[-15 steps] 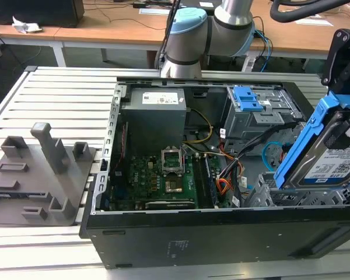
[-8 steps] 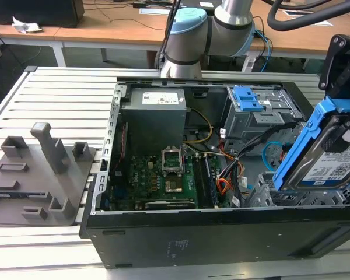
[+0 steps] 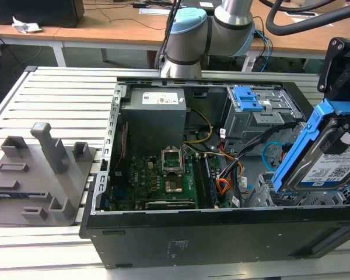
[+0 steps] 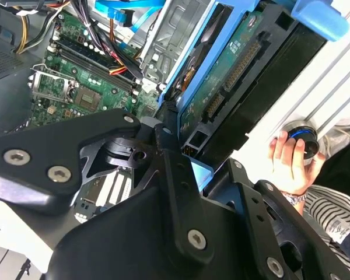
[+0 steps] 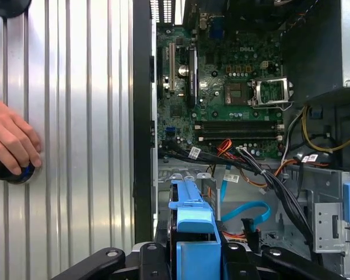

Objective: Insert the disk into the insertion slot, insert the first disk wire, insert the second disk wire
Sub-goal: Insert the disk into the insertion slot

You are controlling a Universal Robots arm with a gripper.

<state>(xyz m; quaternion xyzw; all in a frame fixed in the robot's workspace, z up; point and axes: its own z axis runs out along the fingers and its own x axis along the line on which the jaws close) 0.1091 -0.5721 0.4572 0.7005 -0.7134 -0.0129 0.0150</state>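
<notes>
While clamped in the gripper (image 3: 341, 133), the disk (image 3: 331, 170) hangs tilted above the insertion slot (image 3: 261, 189) at the computer case's (image 3: 221, 226) corner on the exterior view's right. The second disk wire (image 5: 248, 206) loops beside that slot, near black cables (image 5: 280, 195).

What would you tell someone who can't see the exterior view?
A robot gripper holds the disk, tilted in its blue frame, over an open computer case at the exterior view's right. A green circuit board lies inside, and a grey plastic holder sits on the slatted table at the exterior view's left.
</notes>
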